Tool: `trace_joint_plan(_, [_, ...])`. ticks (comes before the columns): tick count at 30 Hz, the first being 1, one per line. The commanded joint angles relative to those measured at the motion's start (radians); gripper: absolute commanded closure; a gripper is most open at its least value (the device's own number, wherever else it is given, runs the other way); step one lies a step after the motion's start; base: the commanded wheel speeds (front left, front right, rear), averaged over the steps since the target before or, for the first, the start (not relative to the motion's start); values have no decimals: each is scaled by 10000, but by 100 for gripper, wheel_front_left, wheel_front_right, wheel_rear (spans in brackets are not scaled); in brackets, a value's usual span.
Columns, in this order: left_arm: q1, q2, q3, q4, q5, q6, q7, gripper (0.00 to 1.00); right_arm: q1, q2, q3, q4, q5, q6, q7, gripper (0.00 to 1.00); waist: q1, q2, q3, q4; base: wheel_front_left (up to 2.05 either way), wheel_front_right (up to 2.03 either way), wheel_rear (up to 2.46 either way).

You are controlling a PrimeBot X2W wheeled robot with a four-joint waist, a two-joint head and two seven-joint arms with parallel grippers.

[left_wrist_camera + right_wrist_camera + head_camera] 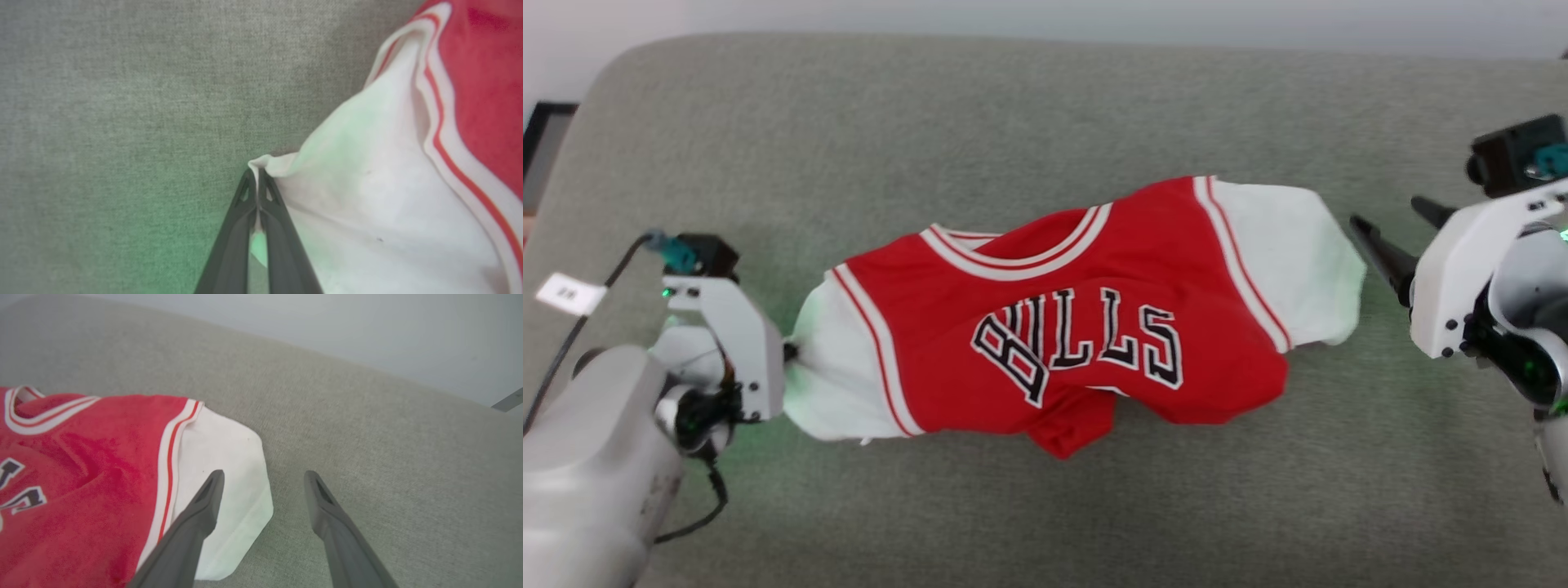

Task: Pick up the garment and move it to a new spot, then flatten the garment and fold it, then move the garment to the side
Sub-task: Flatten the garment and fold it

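Left gripper: pressed together, pinching a fold at the rim of the white sleeve at the left end of the garment.
Right gripper: spread, holding nothing, just off the garment's right end; one finger over the corner of the other white sleeve in the wrist view.
Garment: crumpled, lettering up, red hem bunched below the letters.
Table top: grey-green, under the garment on all sides.

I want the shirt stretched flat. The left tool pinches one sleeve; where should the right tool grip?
Take the other white sleeve at its outer hem, coming sideways from the robot's right. That hem lies free facing the open right tool; the left tool pinches the opposite sleeve.
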Motion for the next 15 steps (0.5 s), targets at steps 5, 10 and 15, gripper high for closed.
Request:
trace_joint_plan(5, [-340, -561, -617, -33, -299, -3, -225, 100, -959, -159, 417, 1355, 395, 1, 1224, 0, 0, 0, 568, 630, 0, 0, 0])
trace_joint_plan(10, [-631, -662, -1087, 29, -568, -2, -426, 100, -1549, 9, 399, 2589, 571, 1, 1960, 0, 0, 0, 787, 874, 0, 0, 0])
trace_joint_plan(15, [-857, -668, -1499, 137, -879, 4, -586, 100, -1925, 170, 444, 3642, 525, -1, 3038, 7, 0, 0, 908, 1001, 0, 0, 0])
